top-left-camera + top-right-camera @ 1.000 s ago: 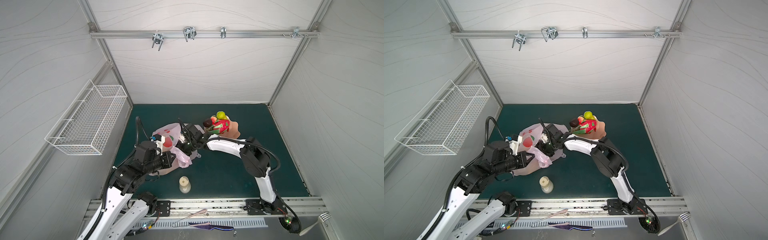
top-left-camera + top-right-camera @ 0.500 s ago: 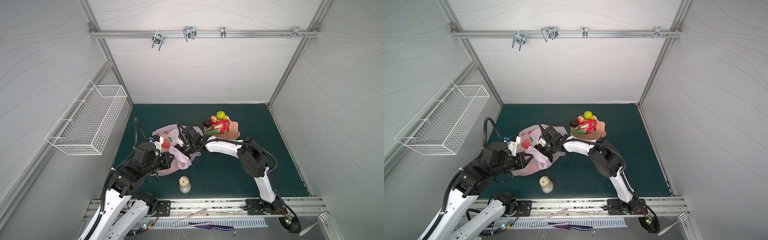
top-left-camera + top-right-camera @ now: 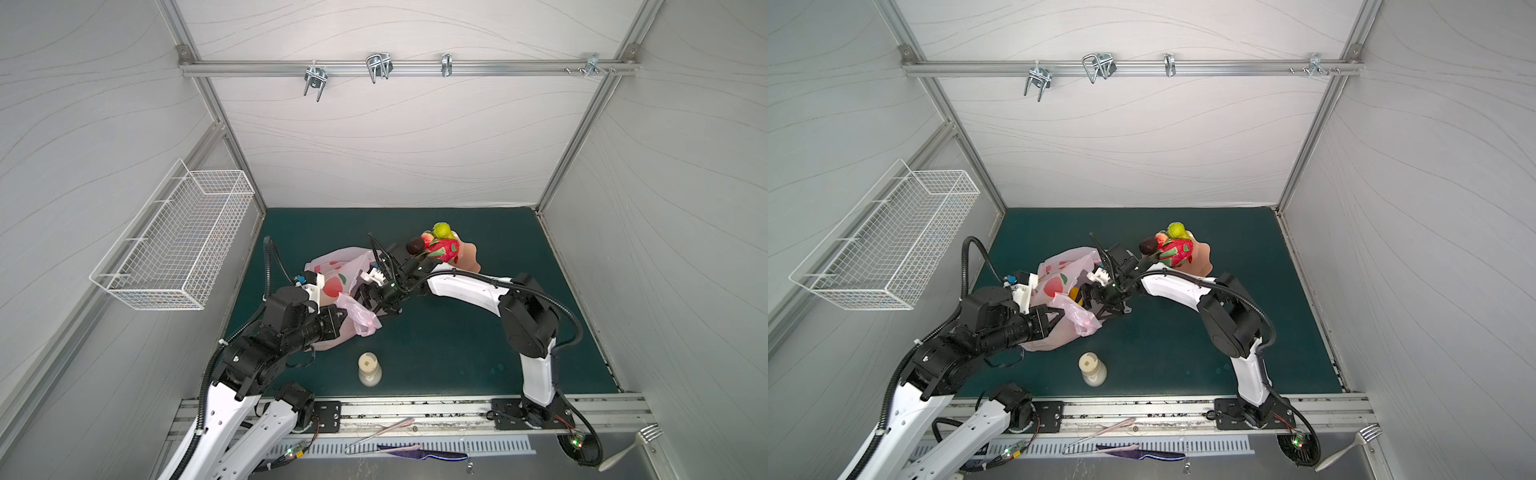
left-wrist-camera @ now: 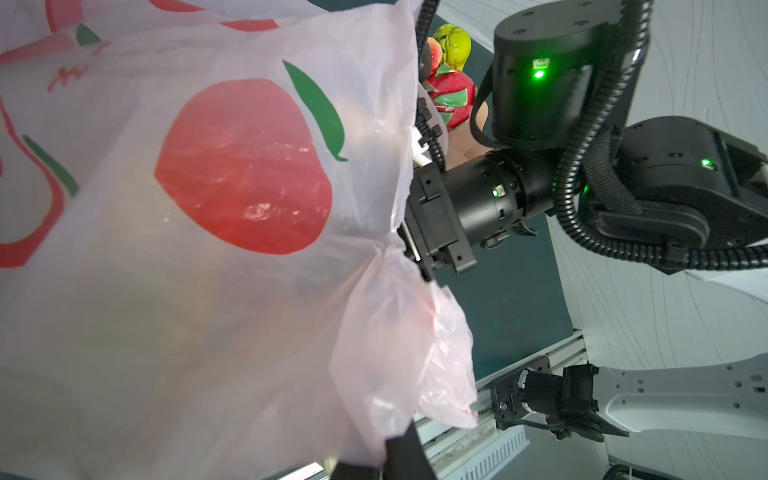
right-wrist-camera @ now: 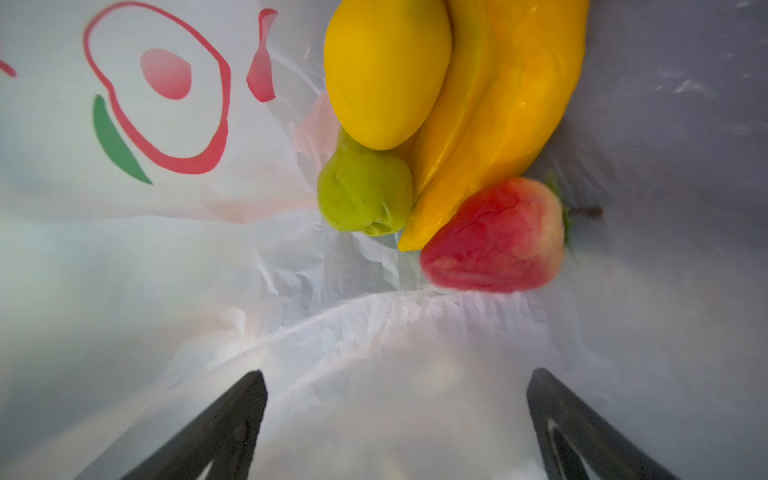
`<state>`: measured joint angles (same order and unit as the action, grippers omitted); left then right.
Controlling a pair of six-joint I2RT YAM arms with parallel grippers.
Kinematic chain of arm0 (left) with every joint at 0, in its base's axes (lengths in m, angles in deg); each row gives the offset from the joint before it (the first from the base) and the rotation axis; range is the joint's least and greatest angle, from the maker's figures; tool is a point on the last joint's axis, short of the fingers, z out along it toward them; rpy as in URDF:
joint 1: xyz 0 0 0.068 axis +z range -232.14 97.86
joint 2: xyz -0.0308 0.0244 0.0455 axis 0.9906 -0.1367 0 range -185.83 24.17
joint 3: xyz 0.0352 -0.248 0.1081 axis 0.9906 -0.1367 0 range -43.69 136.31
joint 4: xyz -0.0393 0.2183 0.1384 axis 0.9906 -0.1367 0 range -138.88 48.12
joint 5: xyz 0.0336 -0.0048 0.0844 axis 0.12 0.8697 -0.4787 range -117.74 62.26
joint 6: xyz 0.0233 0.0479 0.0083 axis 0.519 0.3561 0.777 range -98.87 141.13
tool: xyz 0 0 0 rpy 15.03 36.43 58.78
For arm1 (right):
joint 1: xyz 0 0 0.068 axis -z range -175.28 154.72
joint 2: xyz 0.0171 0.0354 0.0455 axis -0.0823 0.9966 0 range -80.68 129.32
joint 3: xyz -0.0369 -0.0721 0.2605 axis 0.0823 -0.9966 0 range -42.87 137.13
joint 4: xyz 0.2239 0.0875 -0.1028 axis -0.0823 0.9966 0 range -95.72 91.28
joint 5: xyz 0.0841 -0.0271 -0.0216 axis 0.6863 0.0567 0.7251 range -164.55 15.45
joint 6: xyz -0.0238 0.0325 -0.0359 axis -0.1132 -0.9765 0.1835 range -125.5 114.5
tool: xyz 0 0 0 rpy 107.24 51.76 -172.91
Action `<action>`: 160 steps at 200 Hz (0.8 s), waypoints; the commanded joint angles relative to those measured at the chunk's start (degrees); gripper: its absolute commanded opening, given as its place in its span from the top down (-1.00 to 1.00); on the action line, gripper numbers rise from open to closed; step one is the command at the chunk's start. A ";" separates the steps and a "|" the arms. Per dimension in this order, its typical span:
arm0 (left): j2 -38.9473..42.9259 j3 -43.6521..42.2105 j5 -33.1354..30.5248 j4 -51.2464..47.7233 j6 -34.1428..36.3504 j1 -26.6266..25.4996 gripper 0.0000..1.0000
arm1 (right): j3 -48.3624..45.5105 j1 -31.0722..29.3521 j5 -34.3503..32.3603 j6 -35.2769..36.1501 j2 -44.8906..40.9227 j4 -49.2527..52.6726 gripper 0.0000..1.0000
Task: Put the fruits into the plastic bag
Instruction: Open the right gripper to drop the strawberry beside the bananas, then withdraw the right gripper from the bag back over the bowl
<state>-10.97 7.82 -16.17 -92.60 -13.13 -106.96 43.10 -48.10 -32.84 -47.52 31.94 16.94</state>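
Right wrist view: my right gripper (image 5: 397, 374) stands wide open and empty inside the bag (image 5: 124, 270), with both fingers (image 5: 232, 415) low in the picture. Beyond them lie a strawberry (image 5: 494, 237), a banana (image 5: 498, 104), a lemon (image 5: 386, 70) and a pear (image 5: 363, 197), all touching. My left gripper (image 3: 338, 314) is closed on the bag's edge. More fruits (image 3: 442, 249) are piled on the dish (image 3: 467, 254) near the bag.

Finishes of the plastic bag (image 4: 216, 316), its contents and surroundings

The bag is thin translucent pink film, creased, with a faint sheen. The lemon (image 5: 386, 70), banana (image 5: 511, 104), pear (image 5: 363, 199) and strawberry (image 5: 494, 237) look smooth and semi-matt, perhaps soft moulded plastic, though blurred this close. The bench (image 3: 457, 345) covering is matt dark green; the wire basket (image 3: 174, 249) is white-coated metal.
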 commanded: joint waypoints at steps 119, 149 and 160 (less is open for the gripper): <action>0.61 0.71 0.47 1.01 -0.10 -0.02 1.00 | -4.47 5.78 -12.11 15.78 -20.80 14.00 -0.98; 0.33 0.96 0.74 1.36 0.03 -0.01 1.00 | -2.75 11.60 -16.26 18.45 -23.86 19.75 -0.98; 0.14 1.05 0.94 1.58 0.07 -0.04 1.00 | -1.13 13.77 -19.67 19.71 -23.33 23.00 -0.98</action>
<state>-10.79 7.82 -15.89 -92.60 -13.19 -106.96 39.23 -38.04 -46.17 -31.89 9.34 31.49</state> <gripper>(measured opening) 0.048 0.992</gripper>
